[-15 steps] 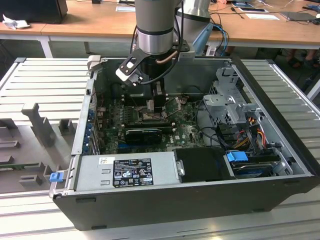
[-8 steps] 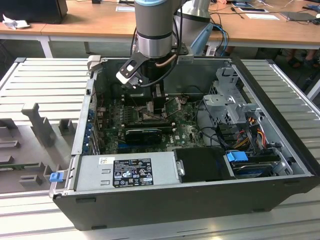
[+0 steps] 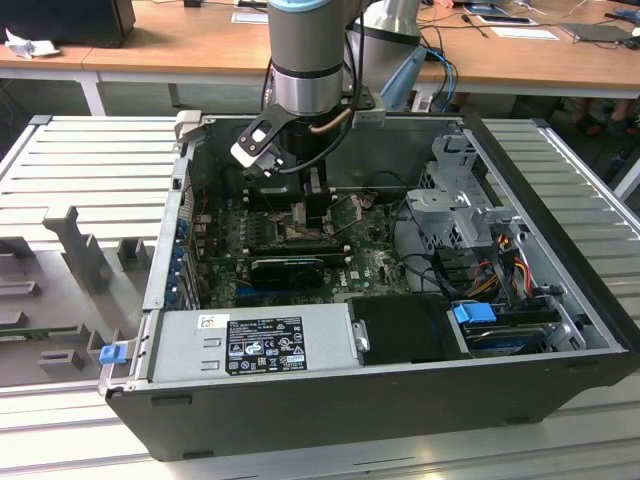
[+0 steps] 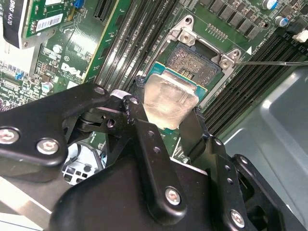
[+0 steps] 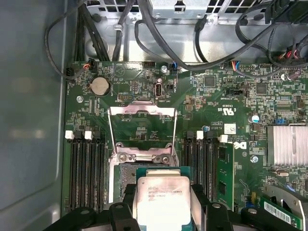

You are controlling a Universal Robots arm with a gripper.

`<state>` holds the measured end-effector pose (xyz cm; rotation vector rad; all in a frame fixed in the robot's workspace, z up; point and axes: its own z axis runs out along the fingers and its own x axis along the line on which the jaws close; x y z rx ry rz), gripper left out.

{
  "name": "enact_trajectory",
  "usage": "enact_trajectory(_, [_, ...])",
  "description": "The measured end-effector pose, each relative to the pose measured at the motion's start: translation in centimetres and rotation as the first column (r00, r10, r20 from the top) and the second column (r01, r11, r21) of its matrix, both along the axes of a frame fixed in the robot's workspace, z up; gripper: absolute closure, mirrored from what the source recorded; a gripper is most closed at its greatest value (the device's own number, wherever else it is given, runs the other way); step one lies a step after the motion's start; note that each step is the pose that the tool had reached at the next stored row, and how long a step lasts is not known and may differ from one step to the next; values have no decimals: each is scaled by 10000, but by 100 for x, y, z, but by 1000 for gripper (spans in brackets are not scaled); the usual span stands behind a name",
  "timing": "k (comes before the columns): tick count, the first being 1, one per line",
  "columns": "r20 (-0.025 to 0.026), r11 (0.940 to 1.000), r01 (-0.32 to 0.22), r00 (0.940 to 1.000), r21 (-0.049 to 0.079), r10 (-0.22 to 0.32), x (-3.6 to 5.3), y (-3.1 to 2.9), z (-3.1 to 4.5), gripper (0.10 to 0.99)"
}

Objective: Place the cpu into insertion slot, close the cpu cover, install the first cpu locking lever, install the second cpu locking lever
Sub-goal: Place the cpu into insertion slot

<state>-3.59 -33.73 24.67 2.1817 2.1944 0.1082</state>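
We have the gripper (image 4: 166, 114) with its jaws clamped on opposite edges of the cpu (image 5: 162, 202), held between them just over the insertion slot (image 4: 192, 60), the cpu cover (image 5: 141, 110) raised beyond, and we judge the chip light, rigid and fragile, best held edge-only.

Lab: wooden desks (image 3: 200, 48), opened computer case (image 3: 400, 400)

The square dark-framed insertion slot (image 4: 195, 60) is lying open, with the pale silver square cpu (image 4: 168, 98) in the jaws overlapping one edge. The thin silvery cpu cover (image 5: 142, 110) is standing raised, seemingly clear; black ribbed memory slots (image 5: 86, 168) are flanking both sides.
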Motion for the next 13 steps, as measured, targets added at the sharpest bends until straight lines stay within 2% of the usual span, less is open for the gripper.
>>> enact_trajectory(8, [0, 10000, 0, 10000, 1, 0, -5, 57, -27, 557])
enact_trajectory(10, [1, 10000, 0, 10000, 1, 0, -11, 77, -51, 557])
enact_trajectory(13, [0, 10000, 0, 10000, 0, 0, -21, 92, -135, 557])
